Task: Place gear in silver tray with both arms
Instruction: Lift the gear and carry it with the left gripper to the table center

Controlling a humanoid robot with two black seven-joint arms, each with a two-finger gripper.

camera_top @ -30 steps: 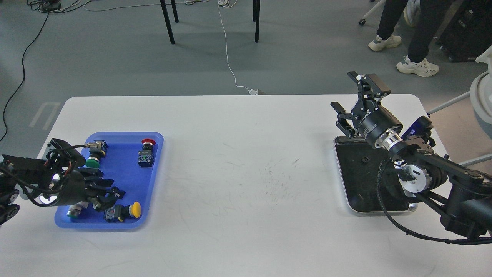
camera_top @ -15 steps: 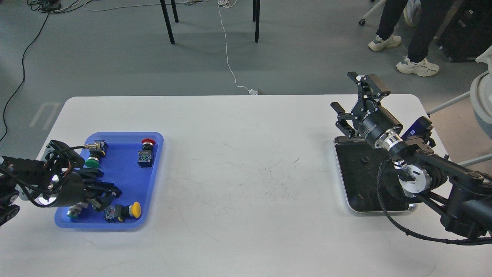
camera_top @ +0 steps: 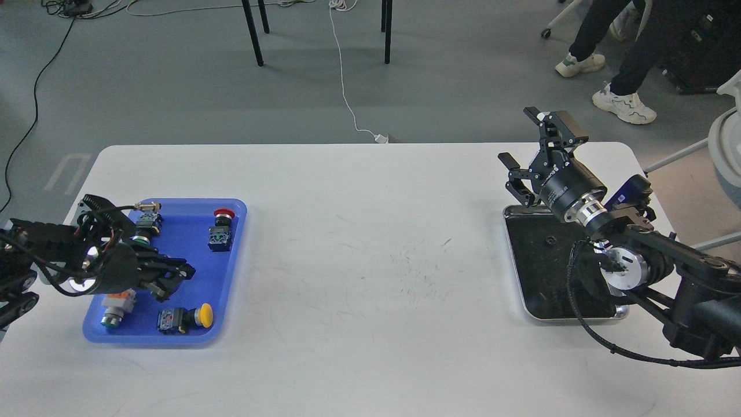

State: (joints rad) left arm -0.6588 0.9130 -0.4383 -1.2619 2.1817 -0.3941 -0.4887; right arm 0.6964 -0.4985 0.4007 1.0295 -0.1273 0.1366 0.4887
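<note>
Head view is showing a white bench [camera_top: 370, 260] with two trays on it. At 9 o'clock a blue tray [camera_top: 231, 255] is sitting with push buttons in it: a green one [camera_top: 138, 238], a red one [camera_top: 221, 229], a yellow one [camera_top: 186, 318] and a grey one [camera_top: 114, 307]. I am not seeing a gear among them for sure. The left tool [camera_top: 171, 278] is hanging low over the middle of the blue tray. It is dark and bunched up, so I cannot tell if its fingers are apart or if they are gripping anything.

At 3 o'clock the silver tray [camera_top: 515, 278] is lying near the right edge of the bench. A tiny dark ring [camera_top: 550, 240] is lying on its dark floor. It may be a gear, but it is too small to tell. The right tool [camera_top: 535, 156] is hanging above the far end of the silver tray, at about 2 o'clock, with its fingers spread wide and nothing between them.

I think a gear will be small, hard and light. It will not bend or break, but smooth metal may be slippery. Pinching it across its flat sides, or by its toothed rim, is looking like the safest way to grab it.
</note>
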